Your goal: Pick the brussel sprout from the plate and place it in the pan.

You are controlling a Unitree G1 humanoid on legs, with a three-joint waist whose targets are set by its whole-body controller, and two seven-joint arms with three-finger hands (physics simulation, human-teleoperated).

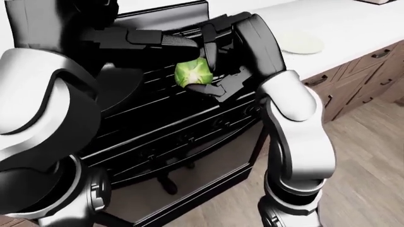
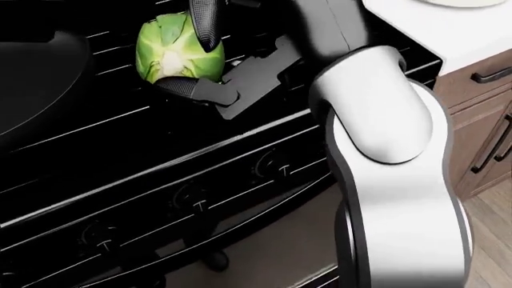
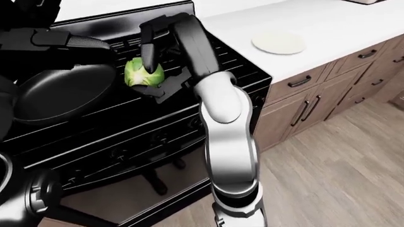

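The right hand (image 2: pixel 188 57) is closed around the sprout (image 2: pixel 177 51), one dark finger (image 2: pixel 204 24) pressed down across its top and another curled under its lower edge. The sprout is green with a pale cut face turned toward the head camera, and it hangs above the black stove (image 3: pixel 126 137), clear of the grates. In the right-eye view it sits just right of the pan (image 3: pixel 60 94), near the rim but not over the bowl. The pan is black and round and rests on the burners on the left part of the stove top. The right arm (image 3: pixel 221 109) rises from the lower middle of that view, bends at a white elbow and reaches left over the stove's knobs (image 2: pixel 272 165).

The left hand (image 1: pixel 167 40) is stretched out above the stove, in the left-eye view just above and left of the sprout; whether its fingers are spread or closed cannot be told.

To the right, a white surface (image 3: pixel 328 33) carries a pale plate (image 3: pixel 278 43), well apart from the sprout. Brown drawers (image 3: pixel 316 99) stand below it, above a wooden floor (image 3: pixel 341 179).
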